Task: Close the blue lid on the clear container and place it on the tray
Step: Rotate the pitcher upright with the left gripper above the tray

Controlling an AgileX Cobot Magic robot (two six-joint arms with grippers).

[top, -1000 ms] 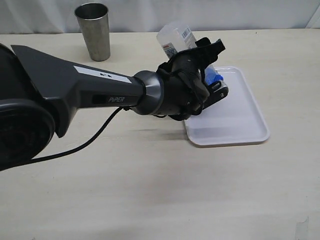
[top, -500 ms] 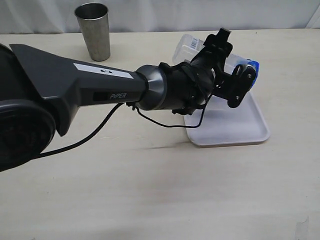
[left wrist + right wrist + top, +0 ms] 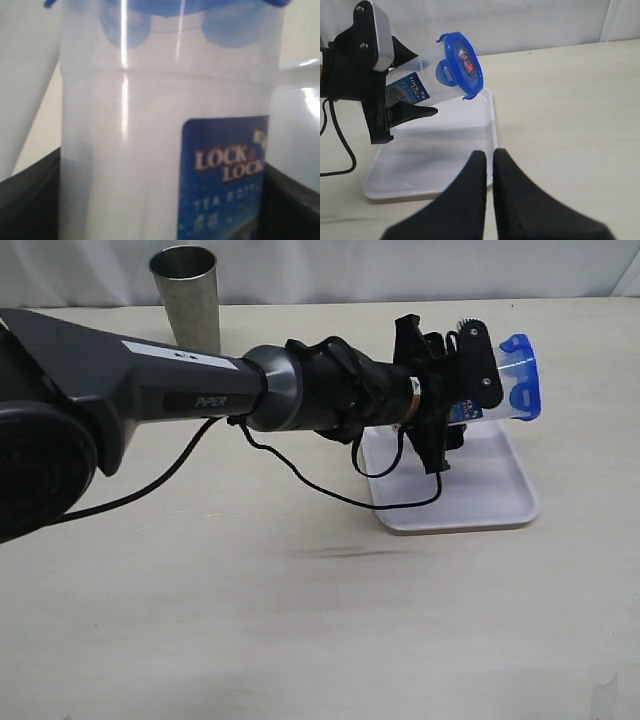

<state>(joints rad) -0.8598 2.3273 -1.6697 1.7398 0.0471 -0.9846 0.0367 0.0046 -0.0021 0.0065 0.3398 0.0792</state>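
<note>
in the exterior view the base end of the clear container (image 3: pixel 508 390) is hidden behind the left gripper (image 3: pixel 462 405), and the right gripper (image 3: pixel 489 155) is not seen there at all. the lower part of the steel cup (image 3: pixel 187 300) is covered by the left arm (image 3: pixel 150 390), which is itself cut off at the frame edge. in the left wrist view only a blurred stretch of the container wall is shown, with the label (image 3: pixel 225 175) partly cut off. whether the flaps of the blue lid (image 3: pixel 462 62) are snapped down cannot be made out. the left gripper's fingers are spread wide and clamped on the sides of the container, which is held nearly level above the tray (image 3: pixel 500 502), clear of its surface, with the lid seated on its mouth and turned to the right of the exterior view. the right gripper's fingers are pressed together with nothing between them, well above the table (image 3: pixel 300 620) and away from the tray. compared with a second ago, the container has been swung from a steep tilt, lid down close to the tray, up to this level pose, and the left wrist has been rolled; the tray and cup are unchanged.
</note>
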